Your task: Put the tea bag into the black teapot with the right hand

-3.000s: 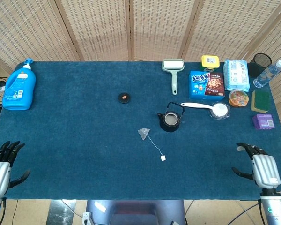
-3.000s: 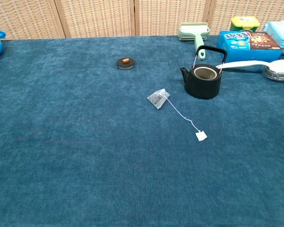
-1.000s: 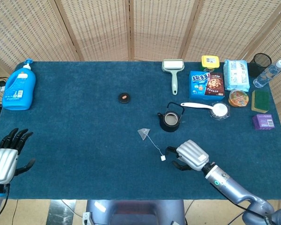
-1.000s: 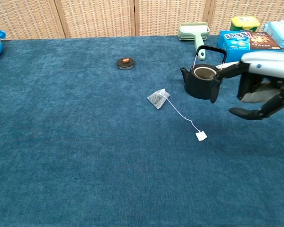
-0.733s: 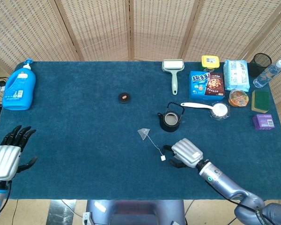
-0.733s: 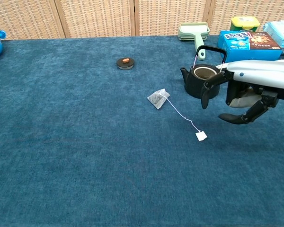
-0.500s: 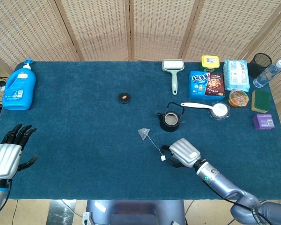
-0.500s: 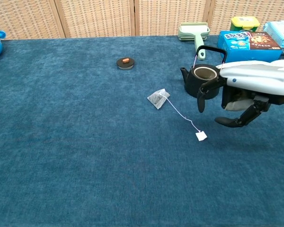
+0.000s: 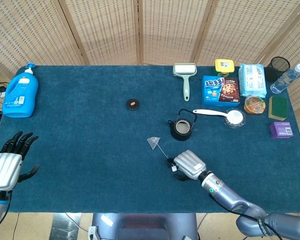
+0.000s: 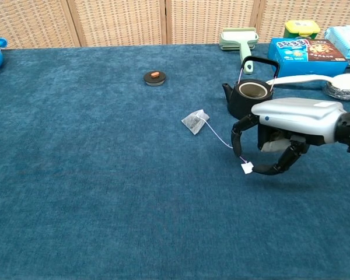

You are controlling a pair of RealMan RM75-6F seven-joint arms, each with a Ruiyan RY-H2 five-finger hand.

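The tea bag [image 9: 153,142] [image 10: 194,122] lies flat on the blue cloth, its string running right to a small white tag [image 10: 247,168]. The black teapot [image 9: 181,129] [image 10: 251,99] stands upright and lidless just behind. Its lid [image 9: 133,104] [image 10: 155,77] lies further left. My right hand [image 9: 189,165] [image 10: 286,125] hovers at the tag with its fingers [image 10: 237,133] curved down and apart on either side of it, holding nothing. In the head view this hand partly covers the string. My left hand [image 9: 7,162] hovers at the near left edge with its fingers spread.
A blue detergent bottle [image 9: 21,92] stands far left. Along the back right are a lint roller [image 9: 184,75], a cookie box [image 9: 220,90], a white scoop [image 9: 225,115], a tissue pack [image 9: 252,79] and small containers.
My right hand has swung in from the right edge and moved left and down until its fingers straddle the string's tag. The tea bag and the teapot stay put; my left hand has shifted slightly.
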